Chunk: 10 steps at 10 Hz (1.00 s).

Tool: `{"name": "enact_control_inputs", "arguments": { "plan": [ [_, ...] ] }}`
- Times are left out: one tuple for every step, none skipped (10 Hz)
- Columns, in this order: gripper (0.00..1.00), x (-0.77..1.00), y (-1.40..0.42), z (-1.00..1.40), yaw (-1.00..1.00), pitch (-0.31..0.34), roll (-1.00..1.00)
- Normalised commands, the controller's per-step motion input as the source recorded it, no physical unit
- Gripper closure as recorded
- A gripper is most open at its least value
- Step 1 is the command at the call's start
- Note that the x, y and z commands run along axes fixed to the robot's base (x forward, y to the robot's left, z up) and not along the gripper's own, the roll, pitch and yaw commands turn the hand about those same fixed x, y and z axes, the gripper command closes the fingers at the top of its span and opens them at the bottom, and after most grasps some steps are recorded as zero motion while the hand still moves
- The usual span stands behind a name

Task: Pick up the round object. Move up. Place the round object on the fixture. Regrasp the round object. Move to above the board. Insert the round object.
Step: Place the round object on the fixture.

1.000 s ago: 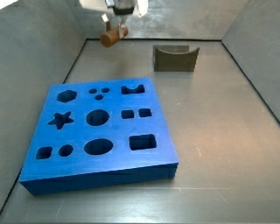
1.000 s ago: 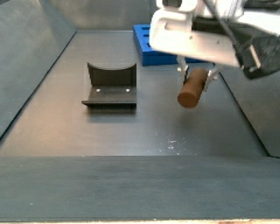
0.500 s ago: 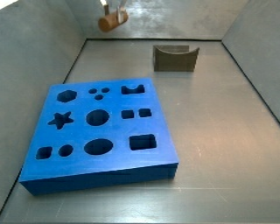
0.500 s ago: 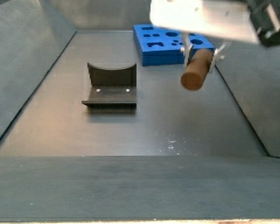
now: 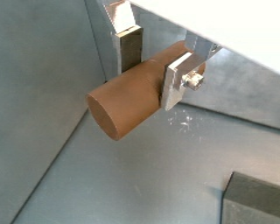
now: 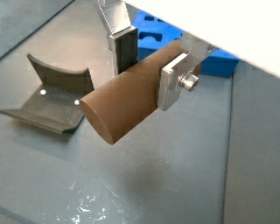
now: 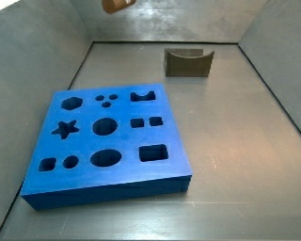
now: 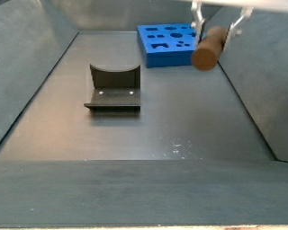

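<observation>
My gripper (image 5: pixel 152 74) is shut on the round object (image 5: pixel 130 98), a brown-orange cylinder peg held crosswise between the silver fingers (image 5: pixel 177 79). Both wrist views show the grip, with the peg (image 6: pixel 122 103) sticking out past the pads, its end face toward the camera. In a side view the peg (image 8: pixel 211 48) hangs high above the floor under the gripper (image 8: pixel 219 27). In a side view only the peg's tip (image 7: pixel 116 5) shows at the top edge. The dark fixture (image 8: pixel 112 88) stands on the floor, also seen in a side view (image 7: pixel 188 62). The blue board (image 7: pixel 109 141) lies flat.
Grey walls enclose the floor on the sides and back (image 7: pixel 65 38). In a wrist view the fixture (image 6: pixel 49 92) lies below and beside the peg, with the board's edge (image 6: pixel 220 61) behind the fingers. The fixture's corner (image 5: pixel 257 197) shows in a wrist view.
The gripper has risen with the peg held in it. In a side view it has nearly left the frame's top; the fixture and board have not moved.
</observation>
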Motion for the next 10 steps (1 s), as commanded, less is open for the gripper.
{"name": "enact_control_inputs", "arguments": {
  "plan": [
    [1.00, 1.00, -0.78, 0.09, 1.00, 0.007, -0.26],
    [1.00, 1.00, -0.78, 0.06, 1.00, 0.011, -0.27],
    [1.00, 1.00, -0.74, 0.06, 1.00, 0.019, -0.29],
    [1.00, 1.00, -0.62, 0.05, 1.00, 0.052, -0.38],
    [1.00, 1.00, -0.56, 0.04, 1.00, 0.076, -0.41],
    [1.00, 1.00, -0.46, 0.03, 1.00, 0.150, -0.53],
    [1.00, 1.00, -0.40, 0.02, 0.48, 0.197, -0.47],
    [1.00, 1.00, -0.35, 0.02, 0.28, 0.225, -0.37],
    [1.00, 1.00, -0.31, 0.02, 0.20, 0.242, -0.31],
    [1.00, 1.00, -0.25, 0.02, 0.11, 0.259, -0.25]
  ]
}}
